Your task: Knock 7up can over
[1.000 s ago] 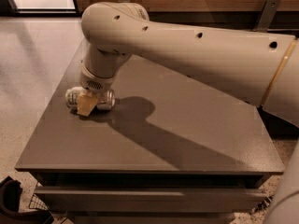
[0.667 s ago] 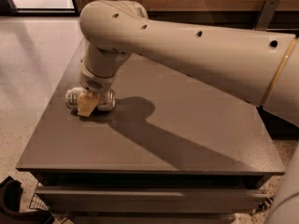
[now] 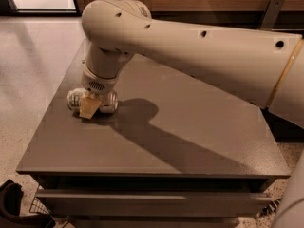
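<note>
The 7up can lies on its side on the grey table, near the left edge, its silver end facing right. My gripper slants down over the middle of the can, its tan fingertip in front of the can's body. The big cream arm reaches in from the right.
The table's left edge is close to the can, with pale floor beyond. A drawer front runs under the table's near edge. A dark object sits on the floor at lower left. A wooden wall stands behind.
</note>
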`<state>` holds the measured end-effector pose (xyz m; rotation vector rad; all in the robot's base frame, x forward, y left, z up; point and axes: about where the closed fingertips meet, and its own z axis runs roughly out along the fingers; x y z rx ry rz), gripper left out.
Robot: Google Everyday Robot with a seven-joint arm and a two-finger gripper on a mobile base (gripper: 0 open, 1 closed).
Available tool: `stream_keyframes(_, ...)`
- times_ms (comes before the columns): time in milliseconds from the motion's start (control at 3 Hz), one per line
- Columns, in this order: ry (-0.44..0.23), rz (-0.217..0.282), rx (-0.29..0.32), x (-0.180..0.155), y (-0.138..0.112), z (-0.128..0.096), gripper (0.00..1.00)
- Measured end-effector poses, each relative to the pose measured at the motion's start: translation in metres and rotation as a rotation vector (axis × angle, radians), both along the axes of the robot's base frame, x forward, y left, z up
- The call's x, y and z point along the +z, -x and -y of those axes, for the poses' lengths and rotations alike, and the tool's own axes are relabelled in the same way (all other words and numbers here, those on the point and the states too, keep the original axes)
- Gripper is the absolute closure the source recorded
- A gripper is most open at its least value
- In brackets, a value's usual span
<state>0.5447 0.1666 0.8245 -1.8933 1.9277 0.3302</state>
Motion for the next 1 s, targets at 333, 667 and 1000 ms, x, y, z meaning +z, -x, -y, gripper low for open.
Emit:
stream_keyframes(333,0.000,0.001,0.002,0.0005,0.0009,-0.0003,0.18)
stream_keyframes(667,0.001,0.002,0.003,0.0011,0.0019,-0.0007,0.00)
stream_keyframes(1000,0.001,0.002,0.003,0.0011,0.0019,-0.0007,0.00)
